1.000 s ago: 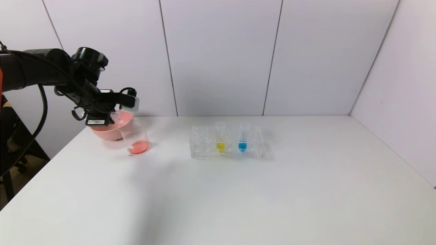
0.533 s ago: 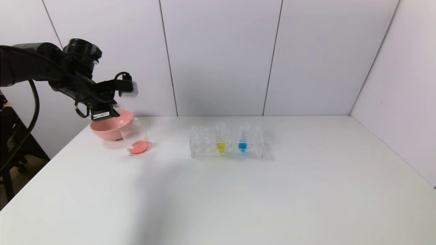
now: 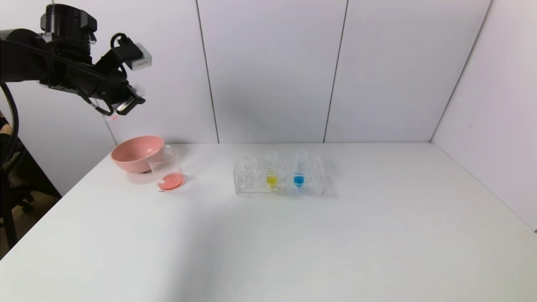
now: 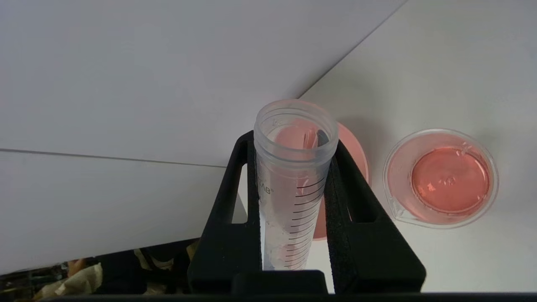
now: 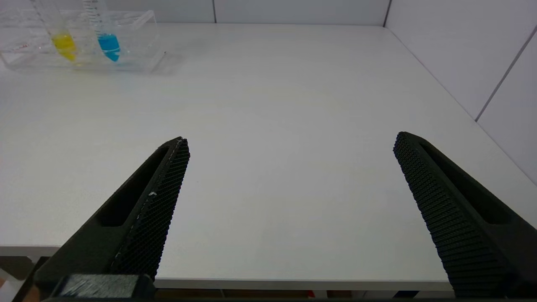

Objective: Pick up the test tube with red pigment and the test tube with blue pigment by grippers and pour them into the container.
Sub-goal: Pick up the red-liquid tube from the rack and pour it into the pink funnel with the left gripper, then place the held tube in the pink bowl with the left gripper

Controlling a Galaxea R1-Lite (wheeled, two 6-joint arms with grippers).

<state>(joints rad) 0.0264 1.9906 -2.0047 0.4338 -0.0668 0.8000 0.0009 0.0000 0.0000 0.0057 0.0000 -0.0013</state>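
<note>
My left gripper (image 3: 129, 101) hangs high above the table's far left corner, shut on the test tube with red pigment (image 4: 291, 188). That tube looks almost empty, with only a little red liquid in its bottom tip. Below it stands the container (image 3: 167, 170), a clear beaker (image 4: 440, 178) with red liquid in its bottom. The test tube with blue pigment (image 3: 298, 170) stands upright in the clear rack (image 3: 251, 178), also seen in the right wrist view (image 5: 105, 35). My right gripper (image 5: 291, 138) is open over the table's near edge, out of the head view.
A pink bowl (image 3: 134, 153) sits just behind the beaker, touching or nearly touching it. A tube with yellow liquid (image 3: 271, 170) stands in the rack beside the blue one. White walls close the table at the back and right.
My left arm has risen well above the bowl and beaker and drawn back to the left, still carrying the tube. Nothing else has moved.
</note>
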